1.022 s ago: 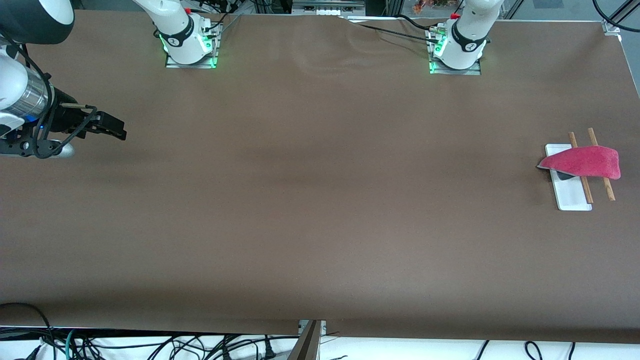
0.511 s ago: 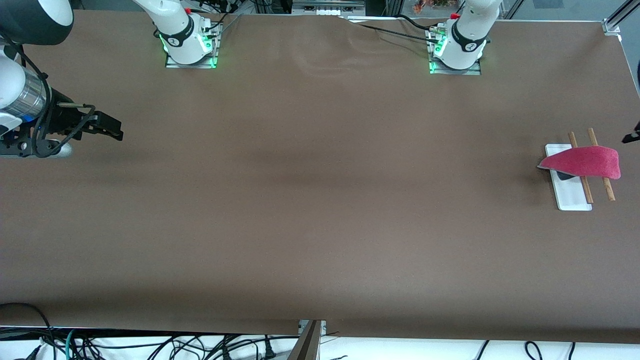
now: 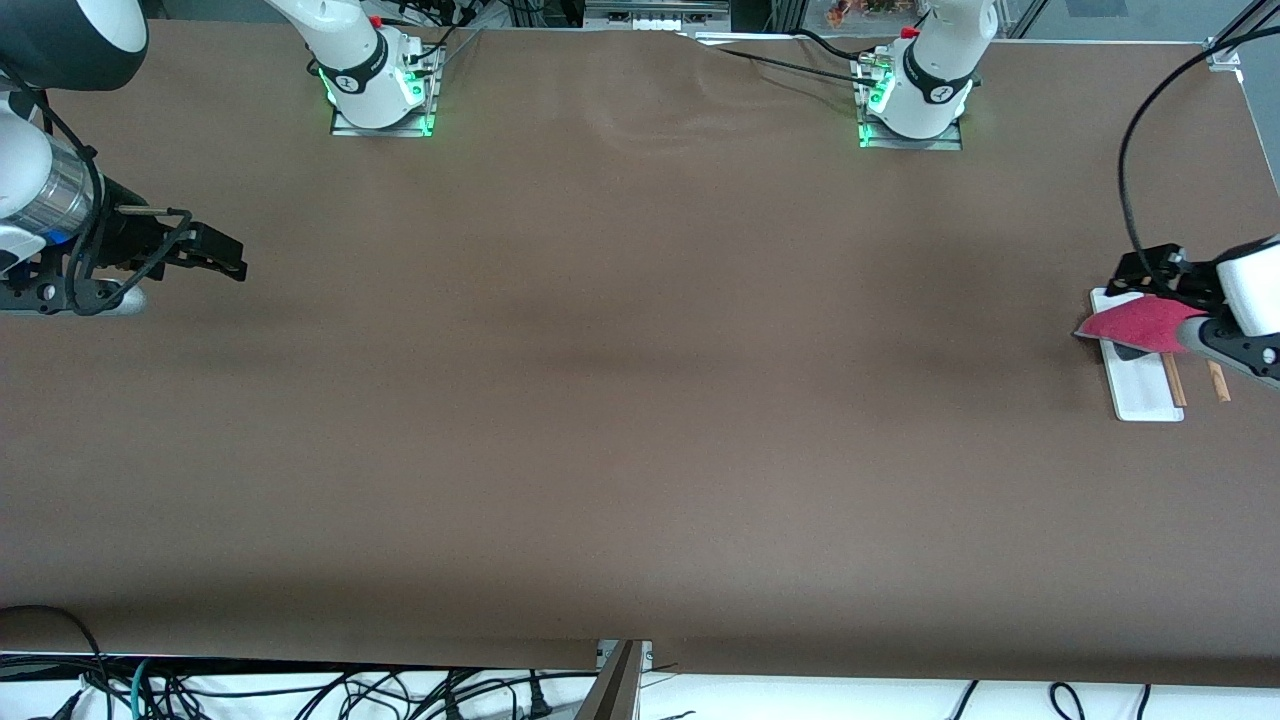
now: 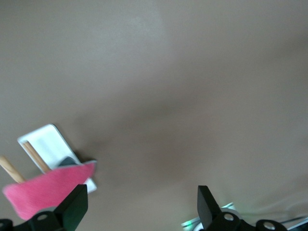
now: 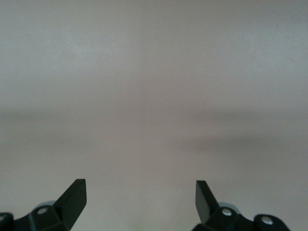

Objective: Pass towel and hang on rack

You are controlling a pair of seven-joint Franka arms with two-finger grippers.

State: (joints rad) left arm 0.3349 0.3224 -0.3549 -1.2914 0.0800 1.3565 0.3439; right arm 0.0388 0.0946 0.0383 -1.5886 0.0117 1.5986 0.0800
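Note:
The pink-red towel [image 3: 1135, 322] lies draped over the two wooden rods [image 3: 1172, 378] of the rack [image 3: 1140, 392], at the left arm's end of the table. My left gripper [image 3: 1150, 278] hangs open above the towel and rack and covers part of them. In the left wrist view the towel [image 4: 43, 190] and the rack's white base [image 4: 45, 142] show beside one finger of the left gripper [image 4: 139, 197], with nothing between the fingers. My right gripper [image 3: 225, 258] waits open over bare table at the right arm's end. In its own view the right gripper [image 5: 140, 192] holds nothing.
Both arms reach in from opposite ends of the table. A black cable [image 3: 1130, 150] loops above the left gripper. More cables [image 3: 300, 690] lie off the edge nearest the camera. The brown table cover [image 3: 640, 400] spreads between the arms.
The left arm has swung into view and now hangs over the rack and towel. The right gripper drew back slightly, then held still. The towel has not moved.

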